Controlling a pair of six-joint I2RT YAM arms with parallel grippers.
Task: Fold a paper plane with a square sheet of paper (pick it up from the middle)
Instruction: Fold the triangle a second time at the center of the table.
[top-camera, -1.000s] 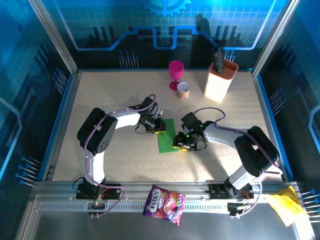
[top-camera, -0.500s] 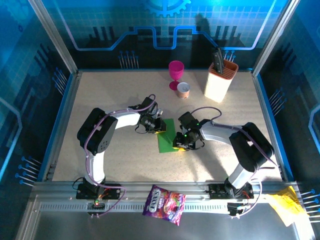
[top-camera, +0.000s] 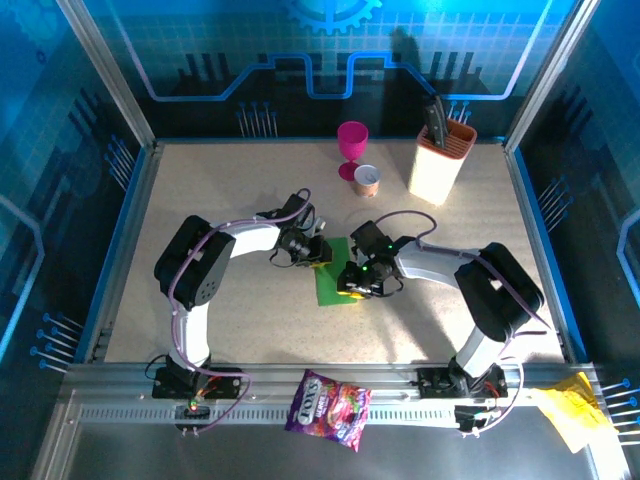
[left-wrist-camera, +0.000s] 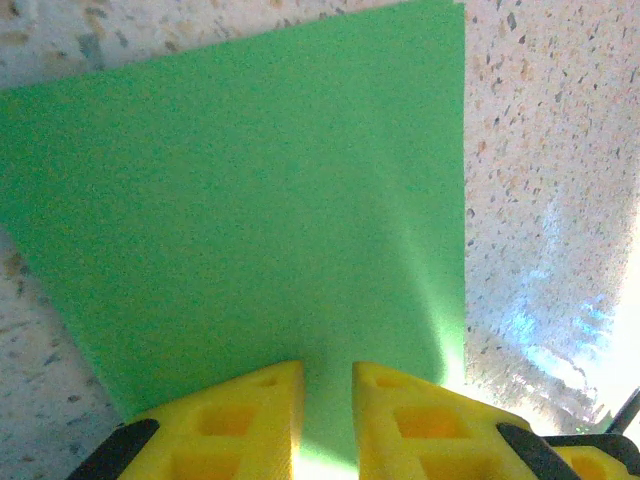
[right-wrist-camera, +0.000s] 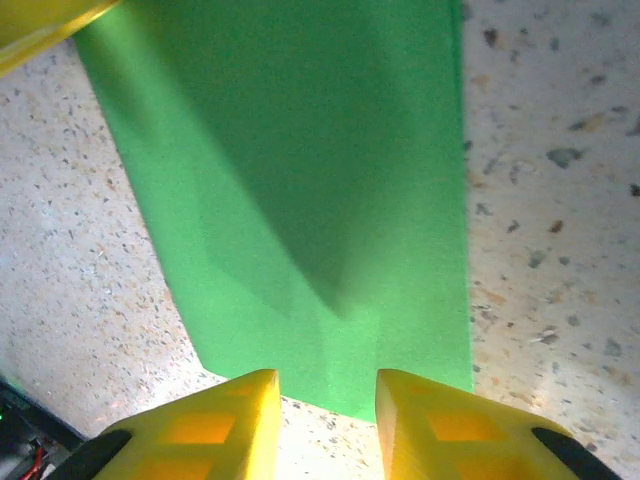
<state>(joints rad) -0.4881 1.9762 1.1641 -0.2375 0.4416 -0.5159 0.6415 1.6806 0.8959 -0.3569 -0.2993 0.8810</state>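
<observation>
Overhead view facing down, wrist views close (sharing green sheet (left-wrist-camera: 250, 200))

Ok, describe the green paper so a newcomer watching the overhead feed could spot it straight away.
Start at the speckled table and go to its middle, where the two arms meet. The green paper lies flat there, between the left pincer and the right pincer. It is the one bright green, thin, flat thing; the pink goblet stands farther back.

Speckled beige tabletop (top-camera: 230, 180), blue-lit panel walls (top-camera: 330, 60) with circuit and gear motifs rising behind and beside it, aluminium corner posts (top-camera: 100, 75), grey metal rail (top-camera: 120, 400) along tabletop's near edge, bright glare on tabletop's surface.
</observation>
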